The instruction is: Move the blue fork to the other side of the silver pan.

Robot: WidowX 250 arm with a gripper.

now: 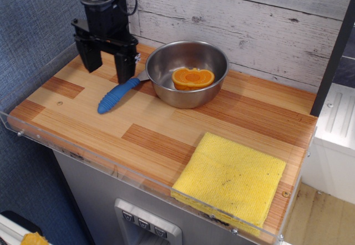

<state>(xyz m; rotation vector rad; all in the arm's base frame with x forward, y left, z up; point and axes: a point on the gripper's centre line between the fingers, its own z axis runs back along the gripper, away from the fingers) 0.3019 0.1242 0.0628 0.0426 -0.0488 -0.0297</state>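
Note:
The blue fork (118, 94) lies flat on the wooden table, left of the silver pan (187, 74), with its tines pointing up-right and touching the pan's left side. The pan holds an orange half (192, 78). My gripper (107, 66) hangs open over the table's back left, just above and behind the fork's neck. Its two black fingers (125, 67) point down and hold nothing.
A folded yellow cloth (229, 178) lies at the front right corner. A clear plastic rim (111, 167) runs along the table's front and right edges. A white plank wall stands behind, with a dark post (334, 51) at the right.

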